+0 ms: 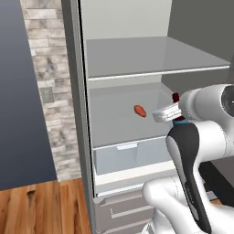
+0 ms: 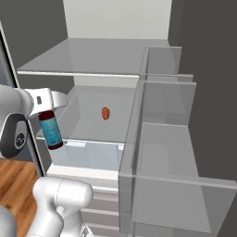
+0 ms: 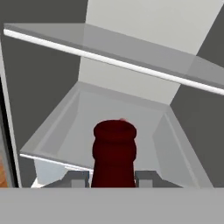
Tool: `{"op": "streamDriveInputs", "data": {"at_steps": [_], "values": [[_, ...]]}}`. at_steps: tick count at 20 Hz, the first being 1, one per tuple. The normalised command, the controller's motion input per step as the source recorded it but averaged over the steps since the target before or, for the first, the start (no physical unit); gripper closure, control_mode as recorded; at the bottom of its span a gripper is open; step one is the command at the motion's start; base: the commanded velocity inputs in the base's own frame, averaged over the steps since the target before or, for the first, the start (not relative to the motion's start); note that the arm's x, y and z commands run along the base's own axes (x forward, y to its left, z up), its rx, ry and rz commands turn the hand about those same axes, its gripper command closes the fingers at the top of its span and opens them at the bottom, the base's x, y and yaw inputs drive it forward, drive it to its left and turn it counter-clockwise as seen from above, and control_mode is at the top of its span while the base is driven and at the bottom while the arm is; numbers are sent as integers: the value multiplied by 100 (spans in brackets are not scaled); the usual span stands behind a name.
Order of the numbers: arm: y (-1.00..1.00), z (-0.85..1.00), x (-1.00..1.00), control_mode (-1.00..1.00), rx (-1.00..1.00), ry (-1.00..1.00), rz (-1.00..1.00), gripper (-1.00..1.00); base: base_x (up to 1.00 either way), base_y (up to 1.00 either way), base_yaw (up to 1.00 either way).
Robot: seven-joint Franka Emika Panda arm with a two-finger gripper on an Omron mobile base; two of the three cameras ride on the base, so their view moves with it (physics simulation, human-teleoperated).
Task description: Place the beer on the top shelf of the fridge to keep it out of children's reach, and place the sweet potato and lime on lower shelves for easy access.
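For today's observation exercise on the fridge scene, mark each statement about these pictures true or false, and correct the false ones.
1. The claw holds the beer. True.
2. The sweet potato lies on the top shelf. False: it lies on the lower shelf beneath it.
3. The beer already stands on a shelf. False: it hangs in the claw in front of the open fridge.
4. The top shelf carries nothing visible. True.
5. The translucent drawer sits above the sweet potato. False: it sits below that shelf.
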Motion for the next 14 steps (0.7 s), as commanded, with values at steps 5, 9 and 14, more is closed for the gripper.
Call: {"op": "streamDriveInputs", "data": {"at_steps": [5,9,14], "values": [[-38,14,9,-100,8,-6,0,100,0,0,0],[-12,51,0,-100,9,-14,0,100,0,0,0],[0,66,2,-100,8,-19,0,100,0,0,0]]}}
